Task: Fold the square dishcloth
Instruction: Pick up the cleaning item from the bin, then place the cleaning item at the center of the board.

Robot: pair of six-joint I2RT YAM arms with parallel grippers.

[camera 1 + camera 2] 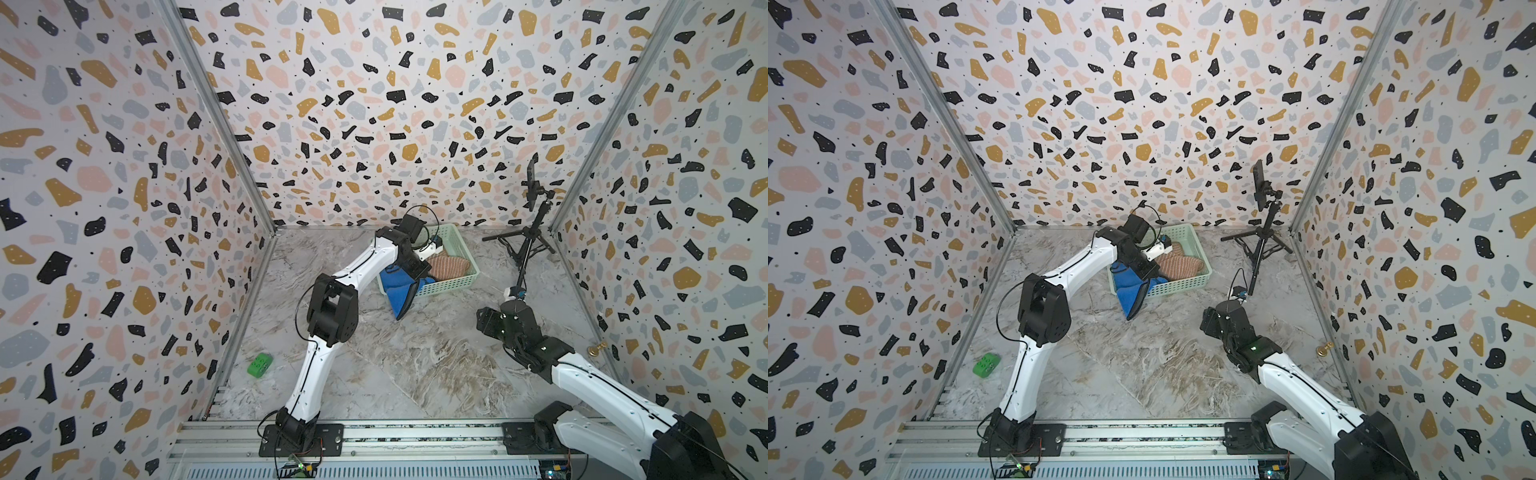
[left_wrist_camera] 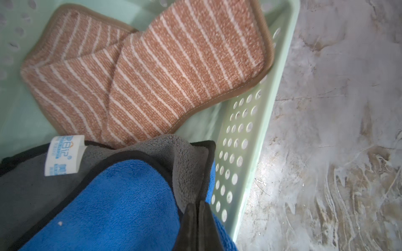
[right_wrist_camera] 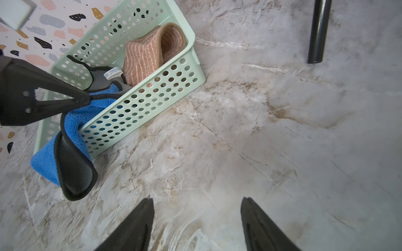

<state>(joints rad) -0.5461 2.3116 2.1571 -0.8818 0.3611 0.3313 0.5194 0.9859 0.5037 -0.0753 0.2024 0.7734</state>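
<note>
Two cloths are in the mint-green perforated basket [image 3: 152, 97], which stands on the marble table [image 3: 272, 134] near the back wall. One is the blue dishcloth [image 3: 74, 121], with a grey reverse side and a black hem. It lies partly inside the basket, goes over the rim at one corner and hangs down outside, where its lower end reaches the table. A white label [image 2: 64, 155] is sewn on its grey side. The other one is an orange striped cloth [image 3: 143, 56], folded over and lying just beside the dishcloth inside the basket.

Above that corner of the basket, the left gripper [image 3: 88, 100] has its jaws pressed together on the dishcloth. It pinches the fabric close to the black hem, and the cloth drapes down from this point on both sides of the rim.

Well apart from the basket, the right gripper [image 3: 197, 199] hangs over bare table. Its fingers [image 3: 134, 228] are spread wide, nothing is between them, and they do not touch the dishcloth.
</note>
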